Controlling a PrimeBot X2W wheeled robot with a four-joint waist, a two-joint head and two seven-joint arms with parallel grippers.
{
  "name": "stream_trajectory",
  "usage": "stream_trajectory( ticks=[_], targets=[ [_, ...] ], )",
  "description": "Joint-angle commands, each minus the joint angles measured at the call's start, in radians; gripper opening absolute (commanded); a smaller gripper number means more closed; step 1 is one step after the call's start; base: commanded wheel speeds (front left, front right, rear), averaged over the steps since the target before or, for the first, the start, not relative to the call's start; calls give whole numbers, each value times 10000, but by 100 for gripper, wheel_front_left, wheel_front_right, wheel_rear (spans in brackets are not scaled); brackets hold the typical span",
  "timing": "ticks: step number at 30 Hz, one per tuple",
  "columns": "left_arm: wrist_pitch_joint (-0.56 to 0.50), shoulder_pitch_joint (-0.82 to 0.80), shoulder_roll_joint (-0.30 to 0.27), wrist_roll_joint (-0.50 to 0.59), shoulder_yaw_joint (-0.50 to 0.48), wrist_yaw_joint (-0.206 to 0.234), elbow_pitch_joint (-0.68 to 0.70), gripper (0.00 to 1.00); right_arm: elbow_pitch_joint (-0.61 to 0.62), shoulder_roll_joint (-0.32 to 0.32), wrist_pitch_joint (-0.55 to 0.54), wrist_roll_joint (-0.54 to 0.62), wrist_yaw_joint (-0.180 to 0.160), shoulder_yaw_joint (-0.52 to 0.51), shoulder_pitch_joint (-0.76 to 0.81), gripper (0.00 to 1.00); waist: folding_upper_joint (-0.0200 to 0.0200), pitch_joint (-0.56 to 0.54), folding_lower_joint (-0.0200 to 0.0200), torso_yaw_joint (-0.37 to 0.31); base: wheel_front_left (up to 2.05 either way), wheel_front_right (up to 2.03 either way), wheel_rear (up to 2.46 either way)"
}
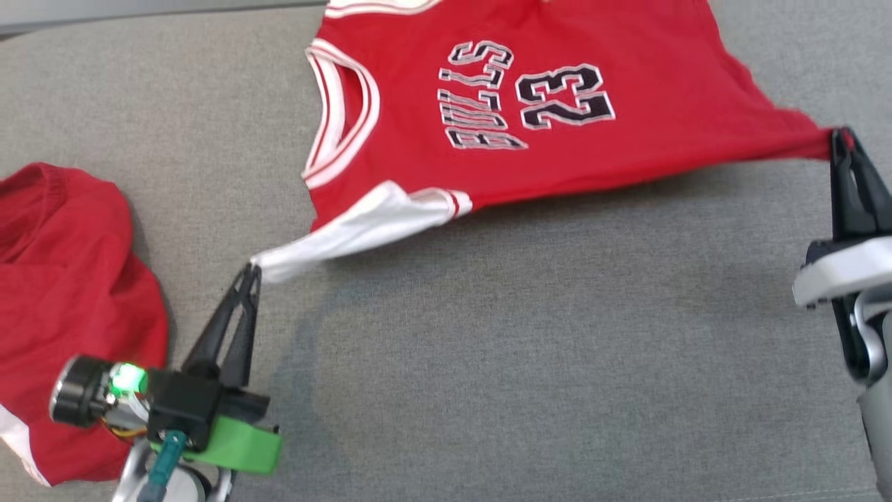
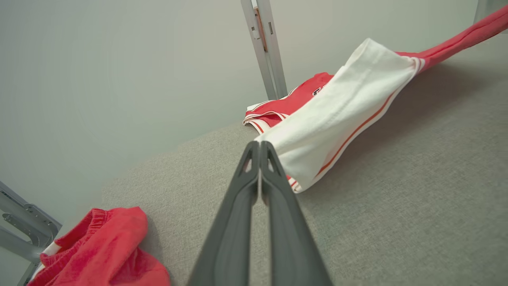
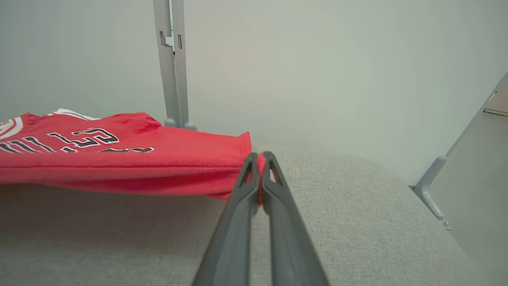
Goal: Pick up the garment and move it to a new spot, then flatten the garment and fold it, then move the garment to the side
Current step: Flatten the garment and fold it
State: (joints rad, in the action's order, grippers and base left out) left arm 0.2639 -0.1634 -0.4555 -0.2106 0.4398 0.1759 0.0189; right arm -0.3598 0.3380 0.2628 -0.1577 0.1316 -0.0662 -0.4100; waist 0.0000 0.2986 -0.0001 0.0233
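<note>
Held the jersey [image 1: 557, 104] stretched over the worktop [image 1: 529, 362], pinched at a white-trimmed corner in the left hand [image 1: 252, 270], a red corner in the right hand [image 1: 843, 136]. Looked soft, light (apt to sag); corners best.

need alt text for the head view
A red Bulls 23 jersey is stretched over a grey surface, the left tool pinching its white edge and the right tool pinching a red corner. Another red garment lies at left.
</note>
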Motion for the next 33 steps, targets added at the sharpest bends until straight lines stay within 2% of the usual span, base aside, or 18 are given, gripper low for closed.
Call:
stream_trajectory(
  ticks=[1,9,13,19,26,33],
  targets=[
    [6,362,71,130,-102,-27,23,0,150,-21,21,36,-16,-125,378,0,0,-383,1,32,0,0,0],
    [5,1763,530,441,-422,25,453,0,926,-140,21,232,-16,-446,1935,0,0,-555,1,25,0,0,0],
    [6,1884,644,592,-521,-202,472,0,981,-216,21,221,-16,-477,2214,0,0,-436,1,-7,0,0,0],
    [6,811,843,928,-502,-612,-37,0,651,-315,21,175,-16,-355,1749,0,0,0,1,-70,0,0,0],
    [6,-1156,1166,1358,-501,-1051,-1030,0,-71,-278,21,297,-15,-190,754,0,0,759,1,-84,0,0,0],
    [6,-3045,1207,1849,-503,-1341,-1669,0,-502,-170,21,494,-16,-117,-293,0,0,1530,1,-51,0,0,0]
  ],
)
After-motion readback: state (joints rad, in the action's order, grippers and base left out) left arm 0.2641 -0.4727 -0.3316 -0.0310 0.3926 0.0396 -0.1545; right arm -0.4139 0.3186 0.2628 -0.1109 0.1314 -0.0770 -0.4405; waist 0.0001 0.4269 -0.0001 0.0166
